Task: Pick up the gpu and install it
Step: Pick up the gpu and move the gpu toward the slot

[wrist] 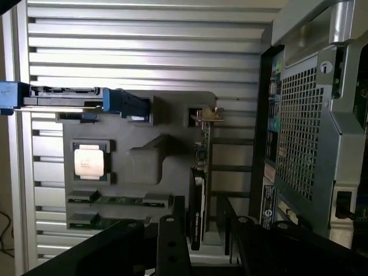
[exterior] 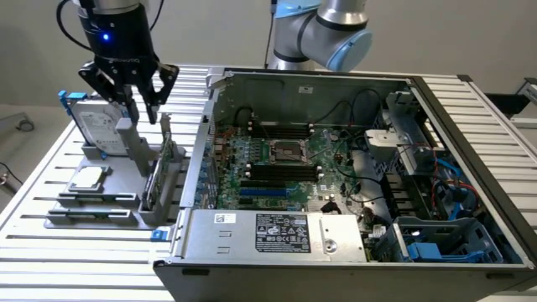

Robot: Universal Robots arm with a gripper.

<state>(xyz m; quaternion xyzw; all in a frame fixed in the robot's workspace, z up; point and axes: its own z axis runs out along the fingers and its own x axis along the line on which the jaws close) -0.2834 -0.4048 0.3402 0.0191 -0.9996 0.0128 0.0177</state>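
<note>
The gpu (exterior: 158, 176) stands on edge in a slot of the grey holder (exterior: 100, 211), right beside the computer case's outer wall. In the wrist view the gpu (wrist: 201, 172) shows edge-on: thin green board, black shroud on one side, silver bracket at the far end. My gripper (exterior: 143, 118) hangs open a short way above the holder, over the black-shroud part of the card and not touching it. In the wrist view the gripper (wrist: 205, 244) has one dark finger on each side of the card's line, with nothing between them.
The holder also carries a silver hard drive in a blue frame (exterior: 97, 126), a square processor chip (exterior: 90, 179) and memory sticks (wrist: 115, 201). The open computer case (exterior: 470, 126) with its motherboard (exterior: 285, 170) fills the exterior view's right. All sits on a slatted metal table (exterior: 50, 251).
</note>
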